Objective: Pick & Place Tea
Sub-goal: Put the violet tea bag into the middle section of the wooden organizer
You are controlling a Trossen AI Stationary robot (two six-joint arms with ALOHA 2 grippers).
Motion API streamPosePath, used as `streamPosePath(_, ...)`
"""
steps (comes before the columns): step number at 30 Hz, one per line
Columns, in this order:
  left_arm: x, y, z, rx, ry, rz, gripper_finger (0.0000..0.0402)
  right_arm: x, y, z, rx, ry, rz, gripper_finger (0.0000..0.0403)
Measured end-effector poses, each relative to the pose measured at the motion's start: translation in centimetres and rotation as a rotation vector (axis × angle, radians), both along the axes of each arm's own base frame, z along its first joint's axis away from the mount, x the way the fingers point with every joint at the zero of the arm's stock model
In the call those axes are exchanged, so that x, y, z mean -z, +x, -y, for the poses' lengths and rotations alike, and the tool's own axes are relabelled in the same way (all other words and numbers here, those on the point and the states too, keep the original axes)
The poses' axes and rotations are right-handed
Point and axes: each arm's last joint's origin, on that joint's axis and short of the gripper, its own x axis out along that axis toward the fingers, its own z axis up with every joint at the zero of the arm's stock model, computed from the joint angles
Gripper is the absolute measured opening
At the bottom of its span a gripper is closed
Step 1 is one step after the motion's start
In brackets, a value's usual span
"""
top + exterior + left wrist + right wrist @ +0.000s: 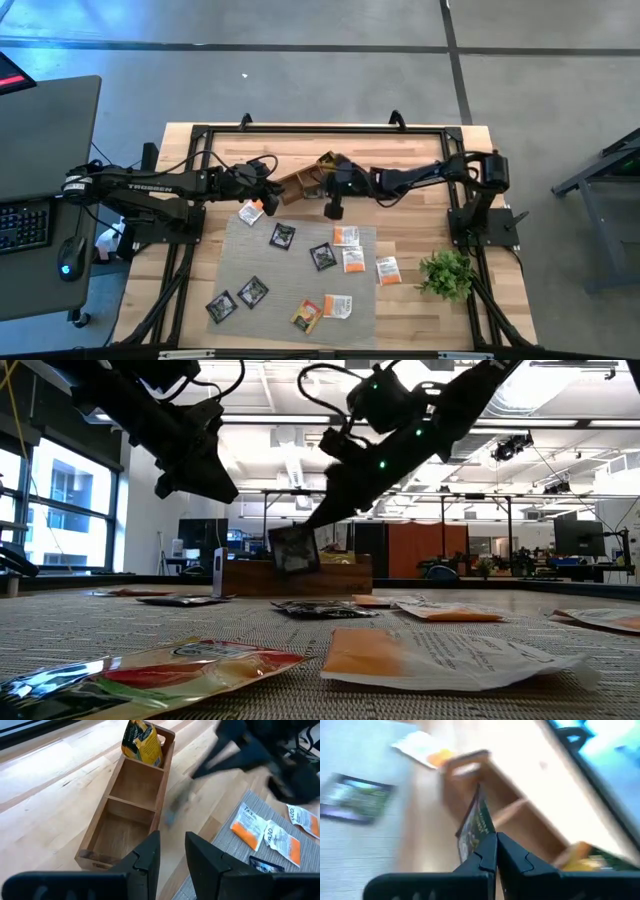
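I see right gripper (496, 851) pinched on black sachet (476, 827) just beside wooden box (125, 805). Left gripper (172, 851) part open, empty, over box. "TAZO" legible on orange sachets (265, 834).

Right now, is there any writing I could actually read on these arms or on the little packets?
"TROSSEN": on the left arm, high view.
"TAZO": on the white-and-orange sachets, left wrist view.
Print on the black sachet in the right gripper: too blurred.
Yellow packet in the wooden box: unreadable.
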Motion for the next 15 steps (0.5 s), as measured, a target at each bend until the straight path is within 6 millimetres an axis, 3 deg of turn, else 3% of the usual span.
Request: streamPosePath(15,0.0,0.0,0.0,0.001,0.002,0.0,0.009,-0.4,-0.6,4.0,-0.007,-0.168,0.0,0.0001)
